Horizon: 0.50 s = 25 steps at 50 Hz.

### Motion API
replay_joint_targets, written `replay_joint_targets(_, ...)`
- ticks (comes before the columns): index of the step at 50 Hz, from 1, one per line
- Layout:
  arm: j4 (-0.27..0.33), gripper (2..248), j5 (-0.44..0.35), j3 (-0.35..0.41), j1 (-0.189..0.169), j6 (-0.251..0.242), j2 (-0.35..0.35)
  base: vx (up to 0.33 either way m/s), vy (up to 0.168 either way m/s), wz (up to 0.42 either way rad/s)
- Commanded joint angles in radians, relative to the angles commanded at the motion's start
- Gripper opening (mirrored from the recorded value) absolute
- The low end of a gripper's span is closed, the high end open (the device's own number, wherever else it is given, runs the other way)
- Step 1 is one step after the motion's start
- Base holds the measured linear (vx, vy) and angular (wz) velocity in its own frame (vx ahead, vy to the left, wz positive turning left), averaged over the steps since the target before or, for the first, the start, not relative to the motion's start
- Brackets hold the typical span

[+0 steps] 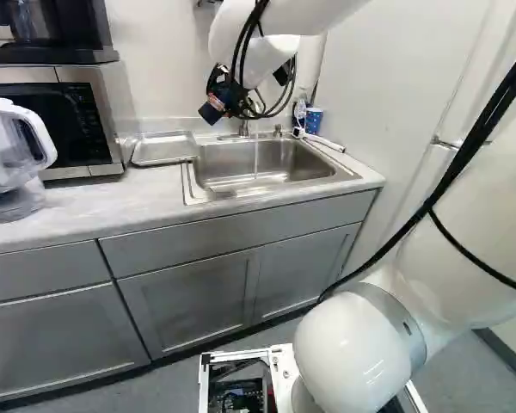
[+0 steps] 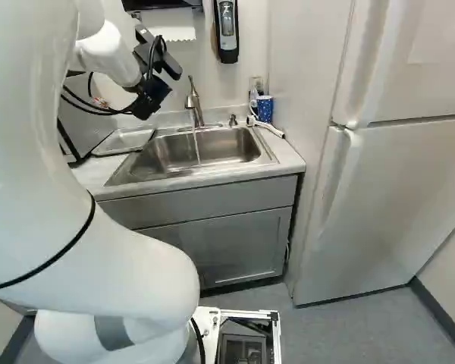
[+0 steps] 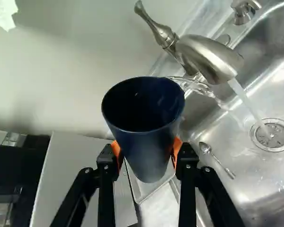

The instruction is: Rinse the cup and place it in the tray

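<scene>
The gripper (image 1: 218,103) grasps a dark blue cup (image 3: 149,151) between its orange pads, near the faucet (image 3: 208,56). Below the faucet, water (image 3: 246,100) runs into the sink (image 3: 236,189), where a spoon (image 3: 205,147) lies; the metal tray (image 1: 165,150) sits to the faucet's left in the left base view.

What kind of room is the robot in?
Probably a kitchen, maybe a small one at work: there's a sink with water running, a microwave on the counter and a big fridge.
</scene>
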State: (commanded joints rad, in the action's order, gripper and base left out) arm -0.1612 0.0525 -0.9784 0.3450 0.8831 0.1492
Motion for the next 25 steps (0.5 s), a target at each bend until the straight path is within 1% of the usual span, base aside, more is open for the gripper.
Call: replay_joint_targets(25, 0.000, 121, 0.000, 0.000, 0.000, 0.263, 0.000, 0.000, 0.000, 0.000)
